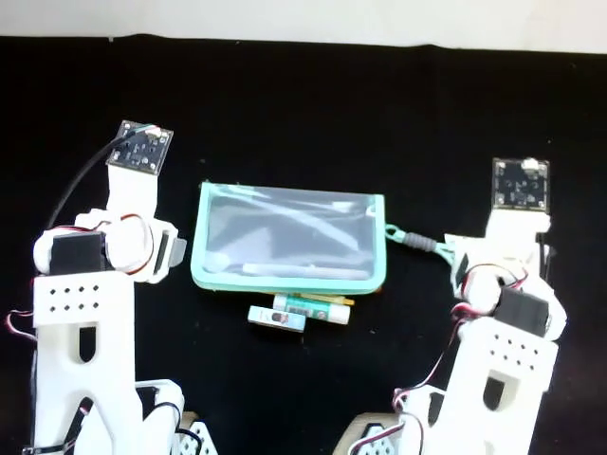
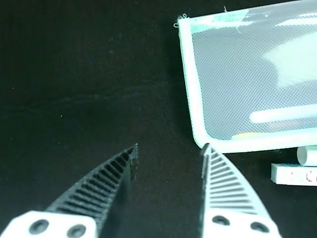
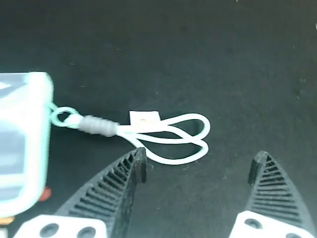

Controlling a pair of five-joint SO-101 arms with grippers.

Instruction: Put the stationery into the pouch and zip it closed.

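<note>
The pouch's (image 1: 196, 242) pull cord (image 3: 99, 126) trails right, just ahead of the wide right jaws; left jaws wide too.

One mint-edged mesh pouch (image 1: 285, 281) lies on one black table (image 1: 285, 114), with one looped cord (image 1: 415, 241). One white stick (image 2: 282, 117) lies inside. Beside it: one white block (image 1: 277, 318), one green-and-white tube (image 1: 318, 307). Two grippers: left gripper (image 2: 169, 148), right gripper (image 3: 200, 153).
</note>
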